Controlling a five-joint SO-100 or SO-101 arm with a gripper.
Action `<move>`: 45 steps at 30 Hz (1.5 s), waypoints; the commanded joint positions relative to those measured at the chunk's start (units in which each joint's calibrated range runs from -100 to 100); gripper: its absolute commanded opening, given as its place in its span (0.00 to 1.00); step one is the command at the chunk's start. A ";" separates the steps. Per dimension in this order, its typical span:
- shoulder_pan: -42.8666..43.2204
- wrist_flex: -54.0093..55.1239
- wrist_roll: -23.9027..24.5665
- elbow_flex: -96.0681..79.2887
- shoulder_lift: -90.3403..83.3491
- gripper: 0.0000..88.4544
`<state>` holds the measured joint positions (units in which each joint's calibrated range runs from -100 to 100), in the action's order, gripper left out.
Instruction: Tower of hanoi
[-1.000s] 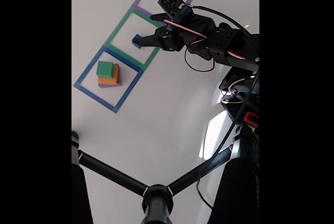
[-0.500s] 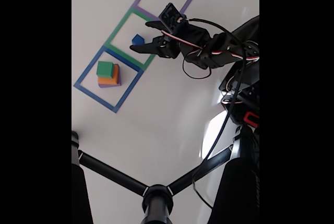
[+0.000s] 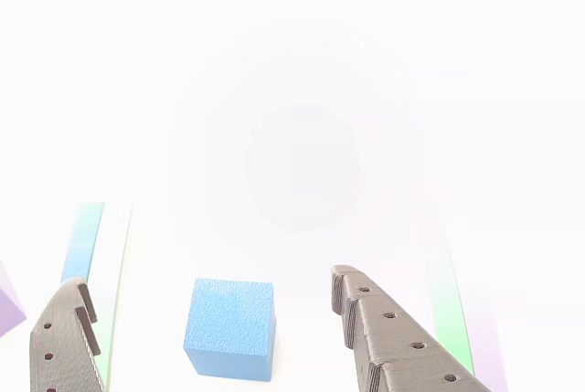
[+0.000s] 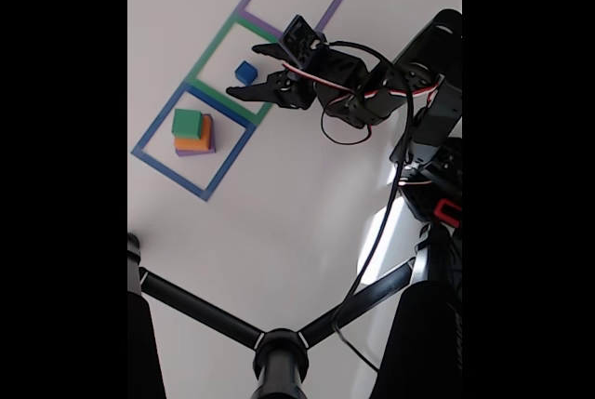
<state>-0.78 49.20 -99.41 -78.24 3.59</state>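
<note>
With the blue cube (image 4: 245, 72) sitting alone inside the green tape square (image 4: 206, 59), the gripper (image 4: 253, 72) hangs just beside it, fingers spread wide, holding nothing (cube lies between the tips in the other view (image 3: 230, 327)). The green/orange/purple stack (image 4: 192, 133) sits in the blue square next to the green one. Judgement: next pick is the blue cube; approach from above w/ jaws open, square to its faces.

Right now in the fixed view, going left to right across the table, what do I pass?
Stacked blocks in the blue tape square → small blue cube in the green tape square → gripper → arm.
</note>
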 commanded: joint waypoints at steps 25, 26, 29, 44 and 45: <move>1.07 4.41 -0.59 3.61 7.03 0.28; 0.97 4.32 -0.59 3.70 7.19 0.28; 0.87 4.32 -0.59 4.06 7.76 0.27; 0.97 3.52 -0.59 5.51 9.21 0.15; 0.97 3.43 -0.59 5.51 9.21 0.14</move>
<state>-0.37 52.49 -99.41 -74.15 13.04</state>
